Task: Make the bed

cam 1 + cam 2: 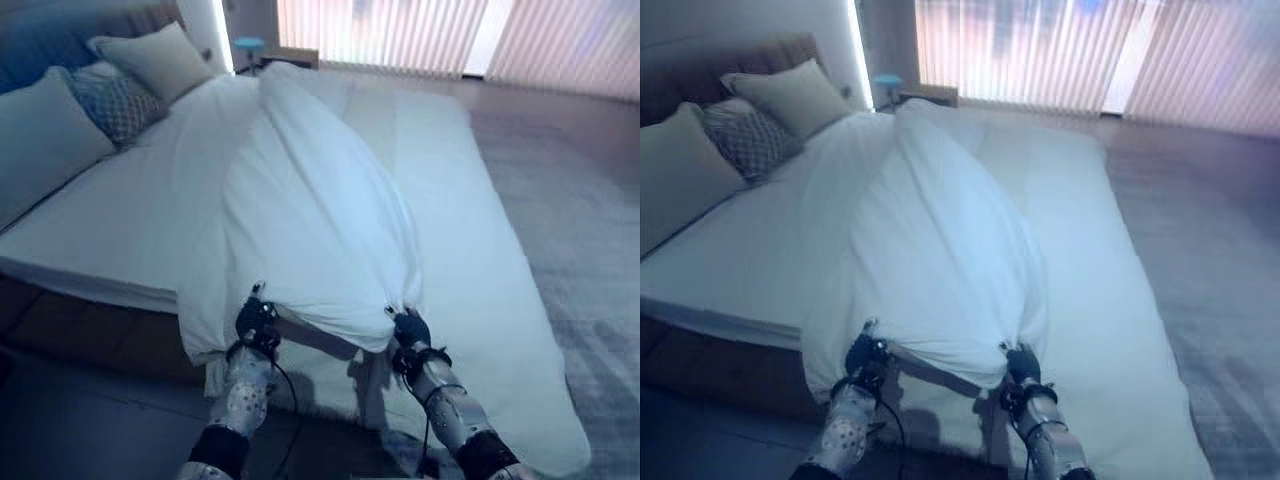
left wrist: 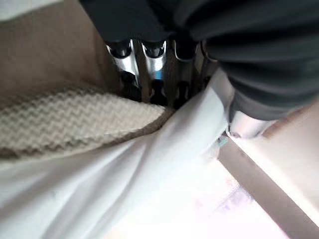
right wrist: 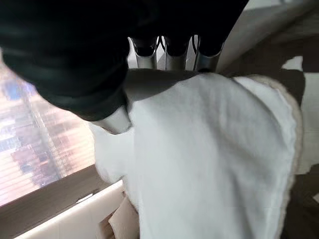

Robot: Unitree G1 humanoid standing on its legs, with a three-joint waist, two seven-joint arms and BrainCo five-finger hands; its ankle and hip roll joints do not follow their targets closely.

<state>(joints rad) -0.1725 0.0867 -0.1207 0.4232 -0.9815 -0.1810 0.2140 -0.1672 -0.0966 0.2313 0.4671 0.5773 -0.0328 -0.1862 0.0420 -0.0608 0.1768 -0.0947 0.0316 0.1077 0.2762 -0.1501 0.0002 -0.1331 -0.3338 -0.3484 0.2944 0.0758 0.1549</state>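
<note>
While the white duvet lies bunched in a long ridge down the middle of the bed, its near edge is pinched up at 2 spots: the left hand at about 7 o'clock and the right hand at about 5 o'clock, each with fingers curled tight round a fold of cloth. The risk, as I see it, is an uneven pull: 1 corner slipping free, or the ridge dragging sideways off the mattress. The pillows sit close together at 10 o'clock. Both wrist views show cloth wrapped over the fingers, so how deep each grip goes is hard to judge. The duvet's far end is in view at the far edge of the bed.
</note>
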